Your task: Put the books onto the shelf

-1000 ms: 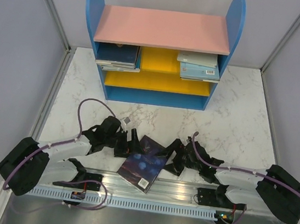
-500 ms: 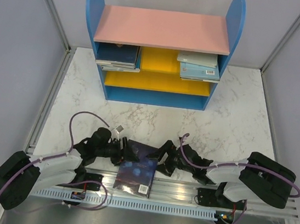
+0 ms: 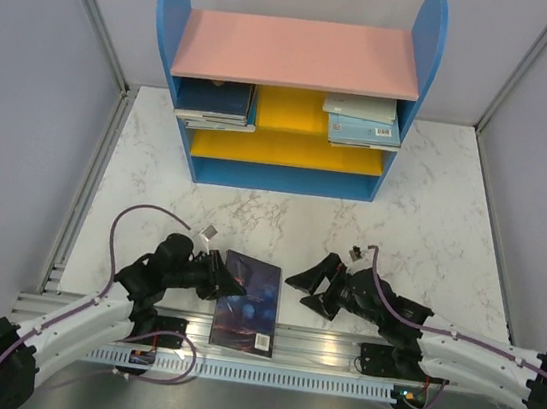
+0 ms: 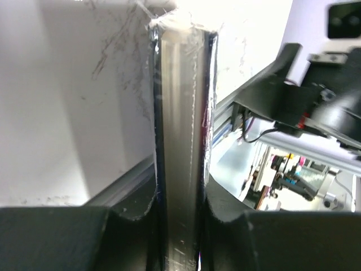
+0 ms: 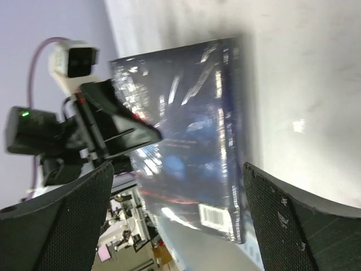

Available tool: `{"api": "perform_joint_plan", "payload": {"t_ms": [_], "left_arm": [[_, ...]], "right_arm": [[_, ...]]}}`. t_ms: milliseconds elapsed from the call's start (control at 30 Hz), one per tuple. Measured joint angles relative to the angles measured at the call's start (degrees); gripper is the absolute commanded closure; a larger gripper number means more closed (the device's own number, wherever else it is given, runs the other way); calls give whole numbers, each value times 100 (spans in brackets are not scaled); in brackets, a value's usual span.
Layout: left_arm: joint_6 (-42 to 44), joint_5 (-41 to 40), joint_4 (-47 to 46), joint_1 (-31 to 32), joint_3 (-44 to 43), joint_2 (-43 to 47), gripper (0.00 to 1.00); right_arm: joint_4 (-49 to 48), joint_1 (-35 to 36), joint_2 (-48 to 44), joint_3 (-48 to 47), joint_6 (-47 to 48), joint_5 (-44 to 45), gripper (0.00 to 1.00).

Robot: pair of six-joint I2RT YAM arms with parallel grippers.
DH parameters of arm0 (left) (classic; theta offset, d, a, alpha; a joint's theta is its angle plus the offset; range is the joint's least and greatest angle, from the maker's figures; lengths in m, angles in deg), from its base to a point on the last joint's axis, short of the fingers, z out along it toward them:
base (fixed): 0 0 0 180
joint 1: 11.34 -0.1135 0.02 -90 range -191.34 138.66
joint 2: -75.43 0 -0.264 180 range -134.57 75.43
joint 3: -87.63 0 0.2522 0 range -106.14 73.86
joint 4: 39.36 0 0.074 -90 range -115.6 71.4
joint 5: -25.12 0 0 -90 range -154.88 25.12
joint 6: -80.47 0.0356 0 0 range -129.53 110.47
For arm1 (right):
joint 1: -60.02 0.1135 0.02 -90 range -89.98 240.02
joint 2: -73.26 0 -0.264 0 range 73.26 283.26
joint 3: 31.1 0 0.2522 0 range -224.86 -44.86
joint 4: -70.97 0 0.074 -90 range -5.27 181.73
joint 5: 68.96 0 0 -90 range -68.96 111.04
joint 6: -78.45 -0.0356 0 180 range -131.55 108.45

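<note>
A navy book (image 3: 248, 304) with a barcode is held tilted at the table's near edge, its lower end over the metal rail. My left gripper (image 3: 224, 282) is shut on the book's left edge. In the left wrist view the book's edge (image 4: 181, 113) runs straight up between the two fingers (image 4: 127, 228). My right gripper (image 3: 305, 287) stands open just right of the book and apart from it. Its wrist view looks across the glossy cover (image 5: 186, 147). The shelf (image 3: 171, 10) stands at the back, with two stacks of books (image 3: 214, 102) (image 3: 363, 121) under its pink board.
An aluminium rail (image 3: 325, 348) runs along the table's near edge under both arms. Grey walls close the left and right sides. The marble table (image 3: 433, 216) lies between the arms and the shelf.
My left gripper has closed on the book's left edge. The book has slid nearer and turned straighter. My right gripper has risen just to the right of it.
</note>
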Motion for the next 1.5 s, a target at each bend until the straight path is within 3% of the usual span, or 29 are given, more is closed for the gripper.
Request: {"api": "perform_joint_plan", "payload": {"t_ms": [167, 367, 567, 767, 933, 1333, 1433, 1467, 1500], "left_arm": [[-348, -188, 442, -133, -345, 544, 98], [-1143, -264, 31, -269, -850, 533, 98], [-1480, -304, -79, -323, -1226, 428, 98], [-1672, -398, -181, -407, -1375, 584, 98], [-1899, -345, -212, -621, -1392, 632, 98], [-1937, -50, -404, -774, -2107, 55, 98], [-1926, -50, -361, -800, -2210, -59, 98], [-1910, -59, -339, -813, -2251, -94, 98], [-1912, -68, -326, -837, -2288, -116, 98]], "right_arm": [[111, -4, -522, -308, 184, -37, 2], [68, 31, 181, -444, 332, -308, 2], [129, 39, 369, -1182, 483, -345, 2], [-372, 39, 330, -1329, 133, -603, 6], [-74, 46, 37, -1679, 76, -793, 12], [501, 44, -636, -1860, 4, -669, 51], [603, 42, -492, -1937, 24, -673, 72], [592, 39, -452, -1976, -22, -669, 86], [590, 35, -435, -2035, -92, -664, 92]]}}
